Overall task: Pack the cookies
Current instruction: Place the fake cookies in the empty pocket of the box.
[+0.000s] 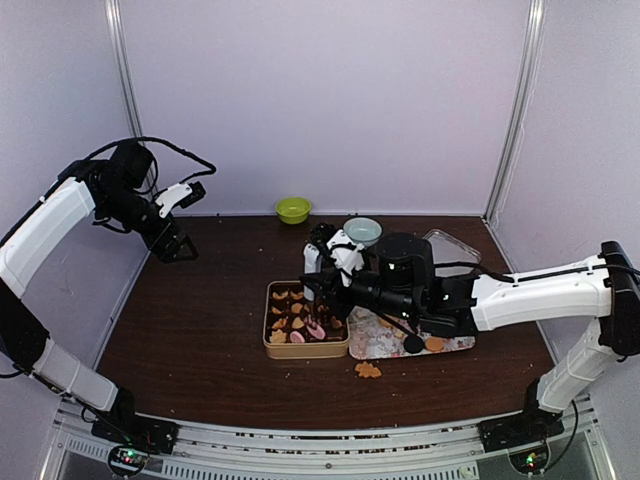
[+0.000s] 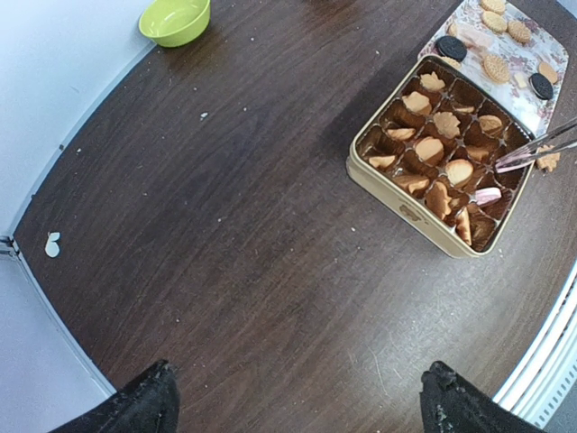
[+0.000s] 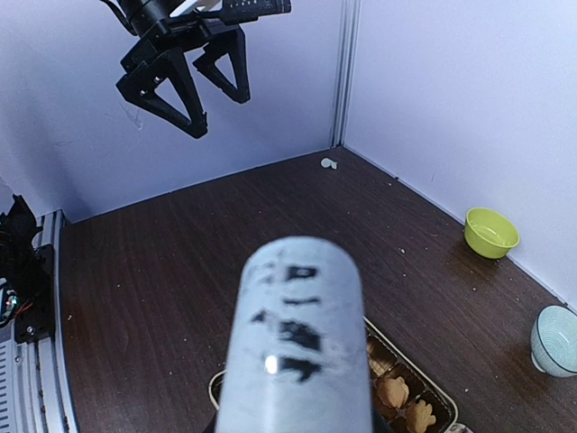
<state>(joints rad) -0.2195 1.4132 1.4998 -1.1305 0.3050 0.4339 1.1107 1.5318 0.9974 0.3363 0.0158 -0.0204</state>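
Currently in the placing step: right gripper [image 1: 335,290], frame centre, clenched on metal tongs [image 2: 541,149], tips over the tan tin [image 2: 397,194]; cookie between them, cannot tell. Next move likely calls for aiming at an empty cup. Left gripper [image 3: 216,113] released, upper left. One floral tray [image 2: 516,56]; one green bowl [image 2: 174,20], one pale blue bowl [image 3: 554,338]; cookies [image 2: 460,171], roughly a dozen in the tin, several on the tray, one loose [image 1: 368,370].

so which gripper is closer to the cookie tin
Right. The right gripper hangs at the tin, its tongs reaching in; the open left gripper is raised far off to the tin's left.
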